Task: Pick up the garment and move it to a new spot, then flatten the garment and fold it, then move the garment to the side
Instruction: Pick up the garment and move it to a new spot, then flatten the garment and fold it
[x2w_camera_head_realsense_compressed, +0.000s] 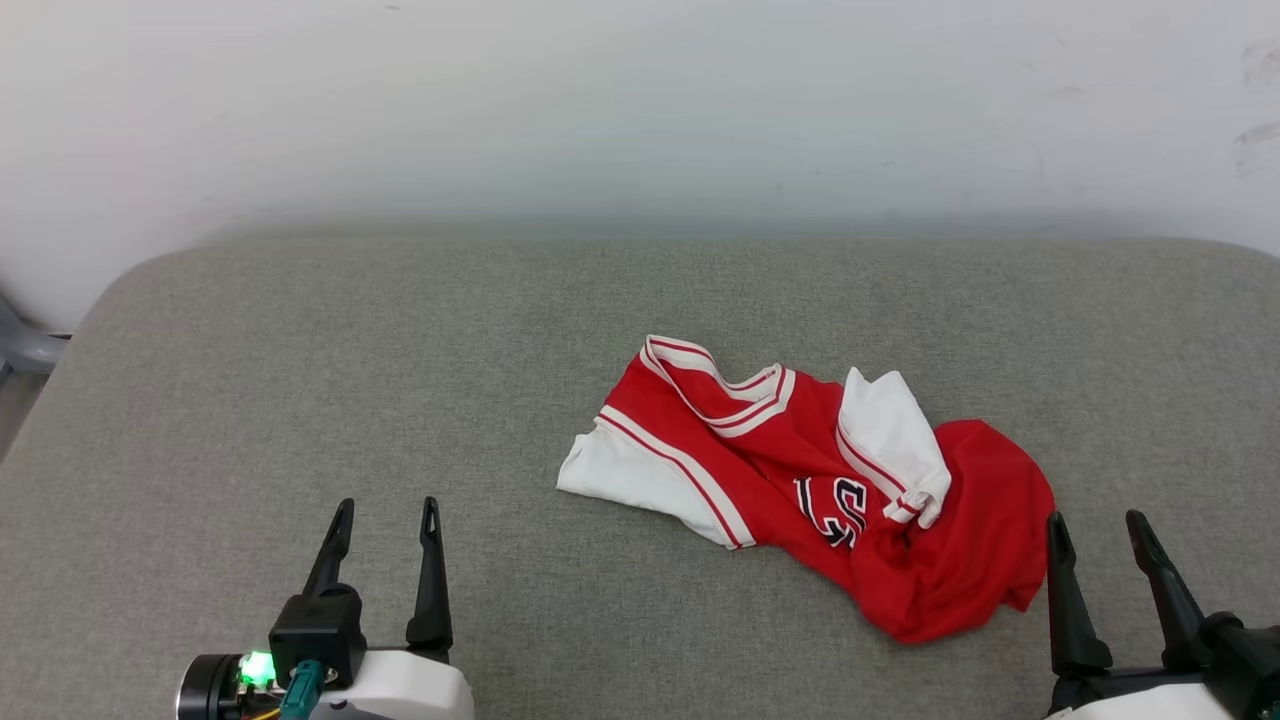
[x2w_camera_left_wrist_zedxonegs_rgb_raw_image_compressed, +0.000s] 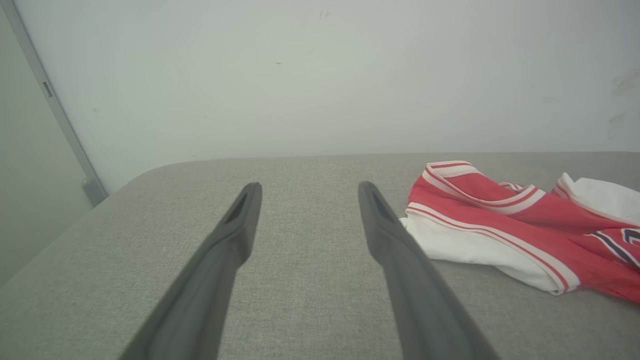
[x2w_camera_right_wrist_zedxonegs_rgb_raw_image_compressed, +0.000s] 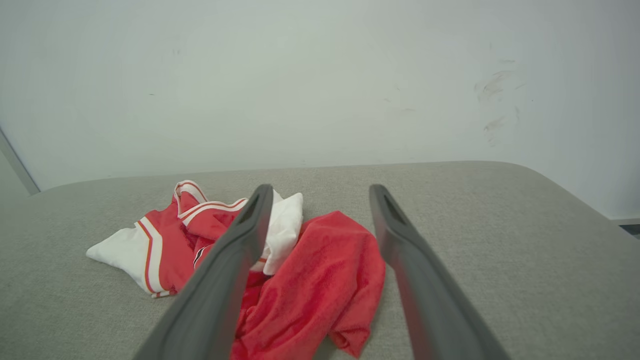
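Observation:
The garment (x2w_camera_head_realsense_compressed: 800, 470) lies crumpled on the grey cushioned surface (x2w_camera_head_realsense_compressed: 400, 350), right of centre: a red jersey with white sleeves, striped neck trim and partly hidden dark lettering. It also shows at the right of the left wrist view as the garment (x2w_camera_left_wrist_zedxonegs_rgb_raw_image_compressed: 515, 220) and low in the right wrist view as the garment (x2w_camera_right_wrist_zedxonegs_rgb_raw_image_compressed: 320, 270). My left gripper (x2w_camera_head_realsense_compressed: 385, 515) stands open at the lower left, well apart from the cloth, seen again as the left gripper (x2w_camera_left_wrist_zedxonegs_rgb_raw_image_compressed: 305, 192). My right gripper (x2w_camera_head_realsense_compressed: 1098, 528) is open at the lower right, just beside the garment's red hem, its right gripper (x2w_camera_right_wrist_zedxonegs_rgb_raw_image_compressed: 320, 195) fingers empty.
A pale wall (x2w_camera_head_realsense_compressed: 640, 110) rises behind the surface. The surface's rounded corners show at the far left (x2w_camera_head_realsense_compressed: 130, 285) and far right. A grey upright strip (x2w_camera_left_wrist_zedxonegs_rgb_raw_image_compressed: 55, 115) runs along the wall at the left. Bare cushion lies left of the garment.

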